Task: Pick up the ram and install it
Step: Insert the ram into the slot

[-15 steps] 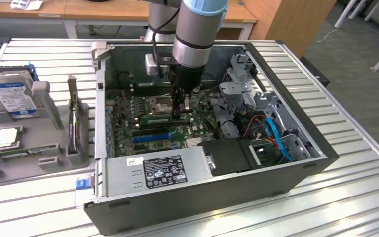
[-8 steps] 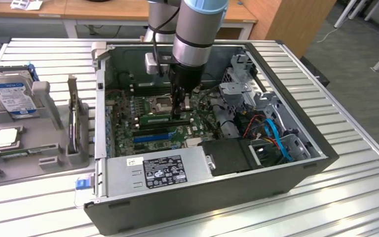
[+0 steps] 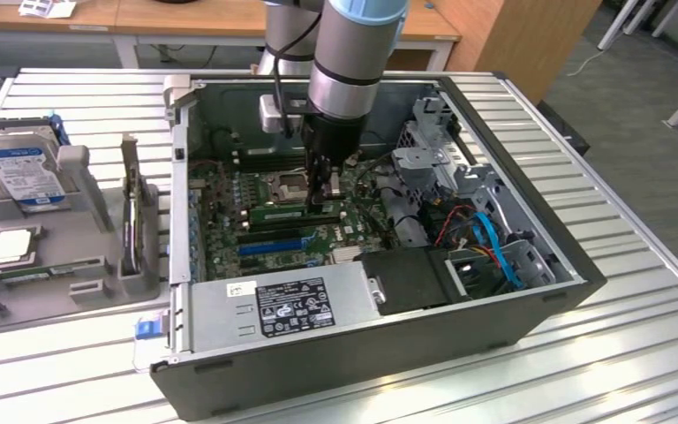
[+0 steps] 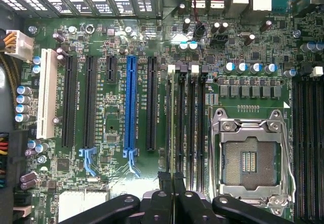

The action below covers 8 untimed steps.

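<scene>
Claw: black two-finger gripper (image 4: 172, 177) has its fingers pressed together, tips down among the memory slots just beside the processor socket.
Ram: long thin green circuit-board stick (image 3: 296, 213) stands on edge along one slot, its near end right under the fingertips. Whether the tips pinch its top edge or only bear on it cannot be told.
Step in hand: by the look of it, seating the stick into its slot.
Doing it well: judged, force should go straight down along the stick's plane. Any lean would cock it against the slot walls. Contact sits at one end, so the far end may ride high.
Slots: long black plastic memory slots (image 4: 195, 127) run parallel, close together, with small white latch tabs (image 4: 195, 68) at the far ends.
Socket side: square silver processor socket with metal frame (image 4: 251, 155) lies just beside the slots, pins exposed, no room to stray there.
Other side: blue expansion slot (image 4: 131, 107) and black ones, low and flat, well apart from the fingers.
Case edges: dark metal computer case (image 3: 374, 371) walls in the board. The silver power supply box (image 3: 280, 305) and blue and orange cables (image 3: 493, 243) stand near.
Open room: straight up is free.
Beyond: grey parts tray (image 3: 33, 265) on the slatted metal table (image 3: 621, 291), at the exterior view's left.
</scene>
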### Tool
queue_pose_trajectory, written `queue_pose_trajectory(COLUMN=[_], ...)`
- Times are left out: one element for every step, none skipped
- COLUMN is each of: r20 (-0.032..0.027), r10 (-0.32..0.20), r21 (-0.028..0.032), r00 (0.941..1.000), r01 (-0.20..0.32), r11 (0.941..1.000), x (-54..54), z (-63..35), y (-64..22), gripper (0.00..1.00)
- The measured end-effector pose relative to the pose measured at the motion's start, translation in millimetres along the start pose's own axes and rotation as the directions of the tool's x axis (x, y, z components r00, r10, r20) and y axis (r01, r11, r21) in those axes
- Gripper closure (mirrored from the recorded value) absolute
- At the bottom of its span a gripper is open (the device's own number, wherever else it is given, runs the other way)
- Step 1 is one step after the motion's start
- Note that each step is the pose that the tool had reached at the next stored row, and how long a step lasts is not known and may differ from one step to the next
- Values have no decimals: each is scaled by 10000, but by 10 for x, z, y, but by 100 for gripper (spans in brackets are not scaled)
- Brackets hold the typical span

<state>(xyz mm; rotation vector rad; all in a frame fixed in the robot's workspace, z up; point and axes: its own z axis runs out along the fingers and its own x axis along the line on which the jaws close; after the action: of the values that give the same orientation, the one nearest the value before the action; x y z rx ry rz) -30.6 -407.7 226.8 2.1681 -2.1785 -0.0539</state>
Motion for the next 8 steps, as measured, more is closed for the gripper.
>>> queue_pose_trajectory(r20=[3, 2, 1, 1, -1, -2, 0, 1], r10=[0, -1, 0, 0, 0, -1, 0, -1], r21=[1, 1, 0, 0, -1, -2, 0, 0], r00=[10000, 10000, 10000, 10000, 10000, 10000, 10000, 10000], r01=[0, 1, 0, 0, 0, 1, 0, 1], r11=[10000, 10000, 10000, 10000, 10000, 10000, 10000, 10000], x=[-1, -1, 0, 0, 0, 0, 0, -1], z=[6, 12, 16, 20, 21, 23, 25, 27], y=[-1, -1, -1, -1, -1, -2, -2, -2], gripper=[88, 88, 88, 88, 88, 88, 88, 88])
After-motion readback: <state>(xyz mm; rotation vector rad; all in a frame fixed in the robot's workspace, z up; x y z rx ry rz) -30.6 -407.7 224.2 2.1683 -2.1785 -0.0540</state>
